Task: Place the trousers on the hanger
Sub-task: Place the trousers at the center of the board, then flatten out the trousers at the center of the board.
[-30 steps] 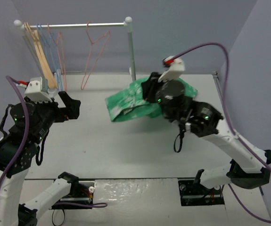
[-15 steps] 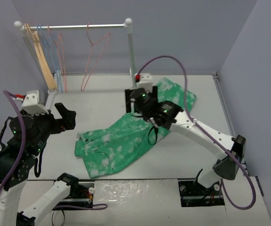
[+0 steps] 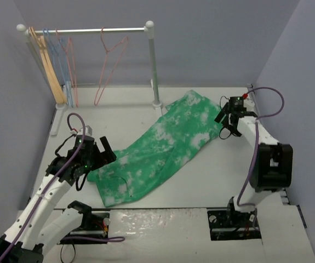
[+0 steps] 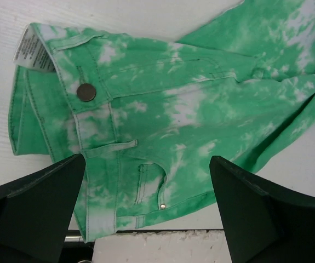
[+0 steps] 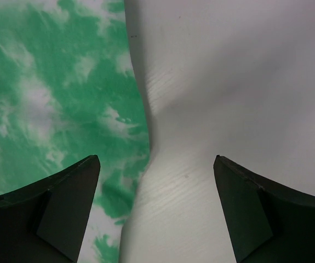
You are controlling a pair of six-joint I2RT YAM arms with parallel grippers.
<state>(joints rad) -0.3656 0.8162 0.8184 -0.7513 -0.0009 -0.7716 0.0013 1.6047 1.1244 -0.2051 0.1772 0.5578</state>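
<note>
Just in front of the rack [image 3: 153,66], your trousers [image 3: 157,148] lie flat on the surface [image 3: 201,181], running diagonally with the waist end farthest from the rack. Your hanger [image 3: 112,70] hangs on the rack's rail, apart from the bunch at its other end. Left pincer [image 3: 105,149] is spread wide over the waistband, pinching nothing. Right pincer [image 3: 224,121] is spread too, at the edge of the leg end, also empty.

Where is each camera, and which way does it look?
Top: high behind the arms, looking down on the table and trousers; both arms show.
Left wrist: on the left gripper, looking down at the waistband; open jaws show.
Right wrist: on the right gripper, looking down at the trousers' edge; open jaws show.
All share the trousers.
</note>
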